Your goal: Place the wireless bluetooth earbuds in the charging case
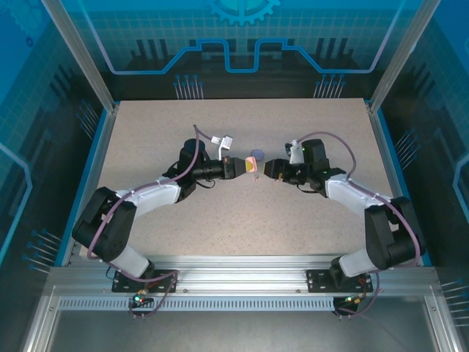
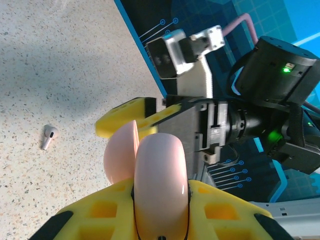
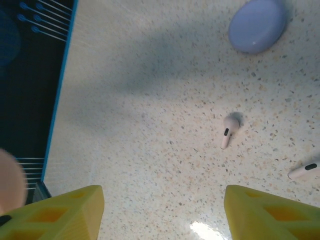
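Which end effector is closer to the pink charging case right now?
Left. The left end effector is shut on the pink charging case; the right end effector is open just beyond it, facing it.

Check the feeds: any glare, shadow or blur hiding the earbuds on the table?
Right wrist view: a shadow crosses the table, a glare patch sits at the bottom edge, the central earbud is sharp, the pink case at the left edge is blurred. Left wrist view: a highlight streaks the pink case; the earbud is crisp. Top view: even light, earbuds too small to tell.
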You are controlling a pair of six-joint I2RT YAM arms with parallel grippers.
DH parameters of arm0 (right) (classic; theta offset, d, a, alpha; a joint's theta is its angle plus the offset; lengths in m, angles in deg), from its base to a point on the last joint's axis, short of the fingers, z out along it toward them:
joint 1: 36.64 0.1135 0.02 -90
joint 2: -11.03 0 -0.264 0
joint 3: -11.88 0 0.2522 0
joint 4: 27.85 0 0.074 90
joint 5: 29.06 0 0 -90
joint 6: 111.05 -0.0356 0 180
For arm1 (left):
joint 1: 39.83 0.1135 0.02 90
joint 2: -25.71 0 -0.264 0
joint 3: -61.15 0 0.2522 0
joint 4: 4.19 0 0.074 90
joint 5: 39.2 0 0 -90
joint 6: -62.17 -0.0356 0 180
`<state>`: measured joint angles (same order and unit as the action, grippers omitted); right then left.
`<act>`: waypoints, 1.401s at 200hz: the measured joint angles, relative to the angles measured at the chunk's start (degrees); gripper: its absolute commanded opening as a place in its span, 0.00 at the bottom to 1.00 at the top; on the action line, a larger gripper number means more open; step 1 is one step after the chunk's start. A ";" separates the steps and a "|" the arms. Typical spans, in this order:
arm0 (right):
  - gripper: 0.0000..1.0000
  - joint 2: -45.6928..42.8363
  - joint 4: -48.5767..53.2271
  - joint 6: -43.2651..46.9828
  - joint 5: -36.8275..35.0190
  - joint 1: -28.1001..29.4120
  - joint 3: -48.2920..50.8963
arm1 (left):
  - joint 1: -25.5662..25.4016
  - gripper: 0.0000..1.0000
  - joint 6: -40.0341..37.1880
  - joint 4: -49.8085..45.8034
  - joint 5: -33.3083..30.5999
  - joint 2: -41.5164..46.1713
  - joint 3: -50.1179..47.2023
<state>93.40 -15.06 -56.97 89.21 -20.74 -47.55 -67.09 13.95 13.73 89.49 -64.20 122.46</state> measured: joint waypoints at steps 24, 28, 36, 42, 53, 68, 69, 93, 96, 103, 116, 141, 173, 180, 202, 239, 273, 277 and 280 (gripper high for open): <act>0.59 -4.28 -0.68 0.28 3.56 -0.92 0.74 | 0.00 0.00 0.02 0.24 0.02 0.00 0.00; 0.58 -4.66 -1.11 0.31 4.22 -0.92 0.74 | 0.00 0.00 0.02 0.26 0.02 0.00 0.00; 0.56 -5.14 -1.92 0.31 5.68 -0.92 0.72 | 0.00 0.00 0.02 0.31 0.02 0.00 0.00; 0.54 -5.18 -2.45 0.26 6.58 -0.87 0.68 | 0.00 0.00 0.02 0.31 0.02 0.00 0.00; 0.51 -5.03 -3.13 0.33 7.89 -0.68 0.59 | 0.00 0.00 0.04 0.31 0.02 0.00 0.00; 0.49 -4.46 -3.45 0.09 8.94 -0.17 0.26 | 0.00 0.00 0.04 0.37 0.02 0.00 0.00; 0.49 -4.42 -3.50 0.11 8.96 -0.15 0.22 | 0.00 0.00 0.07 0.37 0.04 0.00 0.00; 0.47 -2.89 -3.89 -0.02 9.64 1.31 -0.98 | 0.00 0.00 0.22 0.98 0.04 -0.02 0.00; 0.47 -2.75 -3.98 -0.04 9.66 1.46 -1.09 | 0.00 0.00 0.24 1.07 0.04 -0.02 0.00; 0.46 -2.36 -4.11 -0.04 9.73 1.90 -1.38 | 0.00 0.00 0.24 1.20 0.04 -0.02 0.00; 0.45 -1.62 -4.28 -0.09 9.70 2.54 -1.95 | 0.00 0.00 0.24 1.27 0.09 -0.02 0.00; 0.40 0.17 -4.74 -0.44 9.66 3.28 -2.86 | 0.00 0.00 0.26 1.68 0.13 -0.02 0.00; 0.35 1.95 -6.01 -1.36 9.75 3.56 -3.19 | 0.00 0.00 0.26 1.55 0.09 -0.04 0.00; 0.35 2.10 -6.38 -1.49 9.77 3.58 -3.28 | 0.00 0.00 0.26 1.60 0.09 -0.04 0.00; 0.35 2.80 -6.67 -1.62 10.05 3.61 -4.04 | 0.04 0.00 0.26 1.64 -0.15 -0.04 0.00; 0.21 4.52 -7.21 -2.14 11.50 3.76 -5.70 | 0.35 0.00 0.31 2.08 -0.90 -0.07 0.00; 0.03 5.09 -7.17 -2.49 12.17 4.20 -6.78 | 0.55 0.00 0.70 2.38 -1.42 -0.15 0.00; 0.02 5.09 -7.04 -2.67 12.07 4.20 -6.82 | 0.55 0.00 0.74 2.45 -1.44 -0.15 0.00; 0.01 5.09 -7.04 -2.45 12.09 4.20 -6.84 | 0.57 0.00 0.74 2.45 -1.44 -0.15 0.00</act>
<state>98.49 -22.10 -59.42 101.30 -16.54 -54.39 -66.52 14.70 16.18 88.05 -64.36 122.46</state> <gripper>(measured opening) 0.054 0.221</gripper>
